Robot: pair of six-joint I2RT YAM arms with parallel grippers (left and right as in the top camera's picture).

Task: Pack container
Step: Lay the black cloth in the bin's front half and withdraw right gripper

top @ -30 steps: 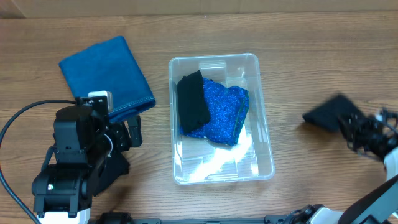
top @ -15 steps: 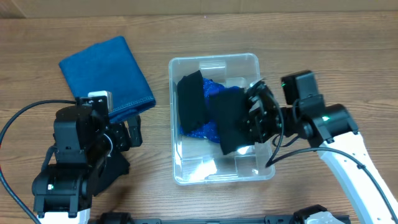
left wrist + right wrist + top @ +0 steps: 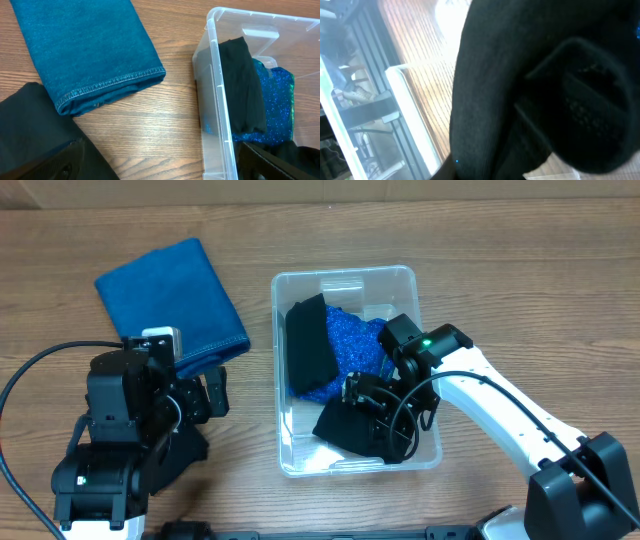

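Container [image 3: 345, 272] sits centre of the tabletop [image 3: 520, 270]; right claw [image 3: 385, 412] is down inside its near end, clamped on a black cloth [image 3: 340, 430], presumably to fill the gap beside the blue glitter fabric [image 3: 355, 345]. Left claw [image 3: 205, 395] is parked wide open and empty by the folded teal towel [image 3: 170, 295], likely next in. Overhead gives that layout; right wrist shows black fabric, the container's edge and the tabletop, left wrist the towel's stitched hem.

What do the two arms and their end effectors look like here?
Left arm: all black, boxy, with a white block near the wrist and a black cable looping off. Right arm: white links, black joints, black end effector, green light, thin cable.
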